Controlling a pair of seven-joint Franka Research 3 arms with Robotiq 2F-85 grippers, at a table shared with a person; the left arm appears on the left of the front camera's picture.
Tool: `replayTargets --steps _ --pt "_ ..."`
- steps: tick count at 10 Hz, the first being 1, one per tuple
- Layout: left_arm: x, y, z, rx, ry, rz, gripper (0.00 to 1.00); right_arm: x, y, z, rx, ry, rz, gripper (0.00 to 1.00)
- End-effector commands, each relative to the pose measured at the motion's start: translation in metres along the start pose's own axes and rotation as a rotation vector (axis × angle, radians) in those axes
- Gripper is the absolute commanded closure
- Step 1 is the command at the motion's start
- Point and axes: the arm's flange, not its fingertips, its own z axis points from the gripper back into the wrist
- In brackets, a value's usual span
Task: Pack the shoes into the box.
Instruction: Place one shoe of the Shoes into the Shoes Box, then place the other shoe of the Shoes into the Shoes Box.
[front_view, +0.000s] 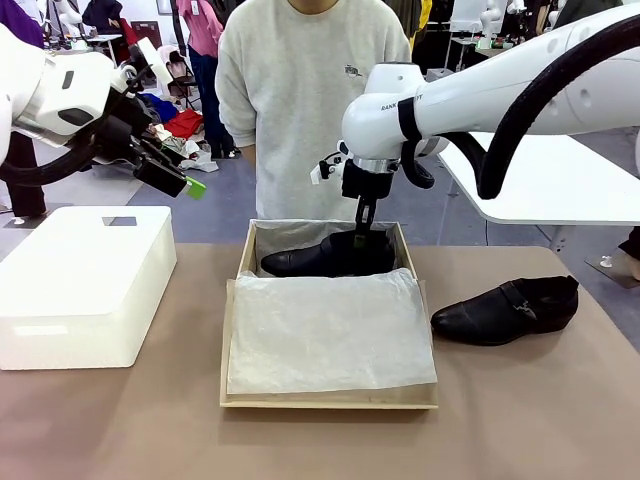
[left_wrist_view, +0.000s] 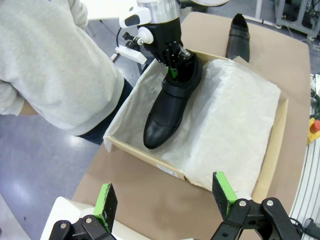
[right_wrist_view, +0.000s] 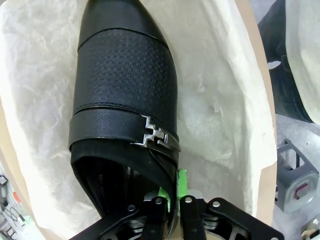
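Right pincer, clamped on a shoe, lays it along the box wall, apparently leaving room for its mate; left pincer hangs wide.

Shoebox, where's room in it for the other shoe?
The near stretch of tissue paper, between the packed dress shoe and the shoebox's front rim, is bare. The far end is crowded: that shoe lies there, right jaws pinching its collar.
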Motion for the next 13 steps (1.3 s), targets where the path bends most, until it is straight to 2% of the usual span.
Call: replayTargets --steps 1,4,5,9,11,12,13 --pt "0.000 0.001 0.000 -0.008 -0.008 0.004 0.00 0.006 -0.005 0.006 0.017 -0.003 -0.015 0.66" --pt "0.000 0.001 0.000 -0.008 -0.008 0.004 0.00 0.006 -0.001 0.017 0.032 -0.021 0.005 0.07" --pt "0.000 0.001 0.000 -0.008 -0.008 0.004 0.00 0.003 0.003 0.027 0.009 -0.029 0.016 0.00" --pt "0.000 0.001 0.000 -0.008 -0.008 0.004 0.00 -0.015 0.021 0.062 -0.076 -0.037 0.059 0.00" --pt "0.000 0.001 0.000 -0.008 -0.008 0.004 0.00 -0.028 0.024 0.073 -0.096 -0.032 0.024 0.00" --pt "0.000 0.001 0.000 -0.008 -0.008 0.004 0.00 -0.003 0.014 0.072 -0.072 -0.026 0.033 0.00" --pt "0.000 0.001 0.000 -0.008 -0.008 0.004 0.00 -0.003 0.014 0.072 -0.072 -0.026 0.033 0.00"
